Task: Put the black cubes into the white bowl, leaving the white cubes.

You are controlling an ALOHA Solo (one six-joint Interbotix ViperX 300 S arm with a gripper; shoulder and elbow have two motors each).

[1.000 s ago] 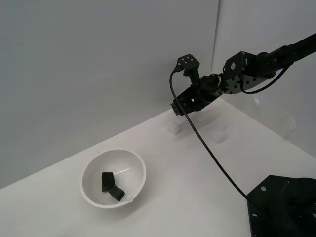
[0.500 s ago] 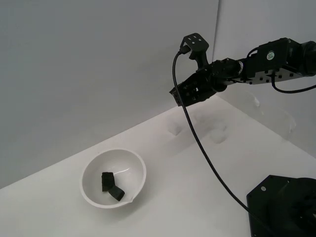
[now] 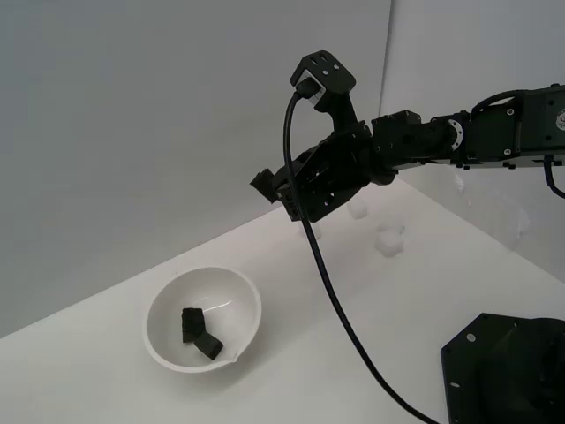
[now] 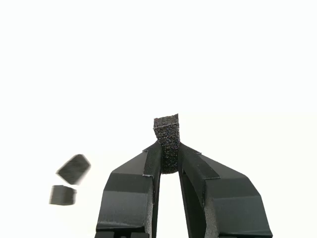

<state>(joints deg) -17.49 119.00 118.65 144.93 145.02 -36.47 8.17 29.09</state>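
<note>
Black cube (image 4: 167, 141): I'm pinching it between my fingers (image 4: 130, 191), raised well above the table.
Gripper (image 3: 269, 187): clamping tight.
White bowl (image 3: 245, 300): holding two black cubes (image 3: 199, 333).
White cubes (image 3: 389, 239): sitting beyond my arm.

White tabletop (image 3: 291, 336); grey walls (image 3: 132, 115)

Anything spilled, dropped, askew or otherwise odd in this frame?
Nothing stands out. Two black cubes lie inside the bowl, none spilled beside it. The gripper is shut on a third black cube, pinched by its lower part, up in the air. White cubes sit on the table.
</note>
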